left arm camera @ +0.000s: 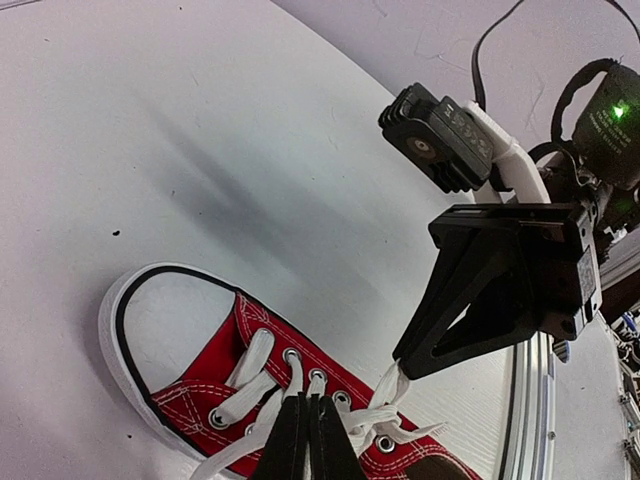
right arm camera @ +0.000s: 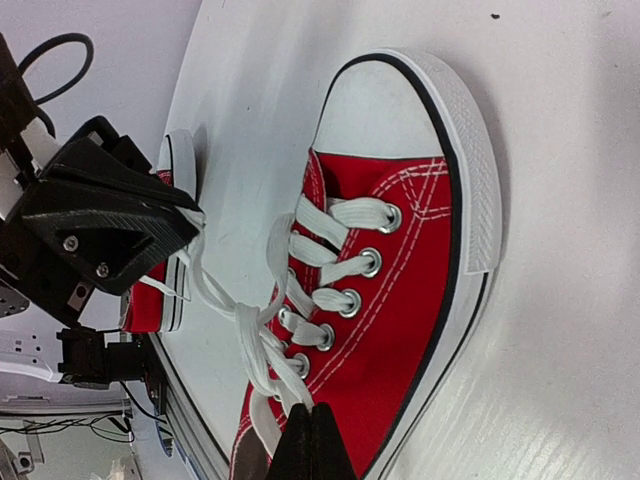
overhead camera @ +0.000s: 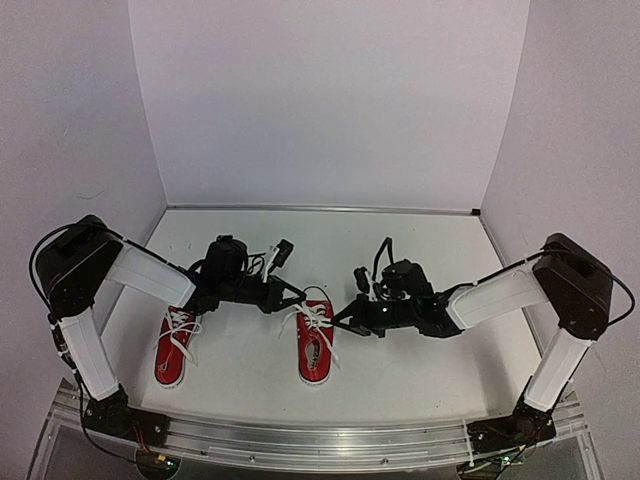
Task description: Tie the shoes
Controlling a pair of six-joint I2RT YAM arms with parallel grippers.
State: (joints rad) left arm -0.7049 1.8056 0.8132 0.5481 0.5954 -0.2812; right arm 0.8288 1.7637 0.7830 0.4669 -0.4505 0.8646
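White laces (overhead camera: 318,316) pinched by low, inward-reaching left hand (overhead camera: 299,297) and right hand (overhead camera: 339,318).

— Where are the shoes sitting?
— Both are on the counter (overhead camera: 420,372), toward its near edge. I've got the left shoe (overhead camera: 174,350) by the near-left corner and the middle shoe (overhead camera: 314,350) about midway along that edge, well apart.
— And the claws?
— Over the middle shoe. The left claw (overhead camera: 299,297) is left of its laces (overhead camera: 316,318), the right claw (overhead camera: 347,318) right of them, with lace in each.
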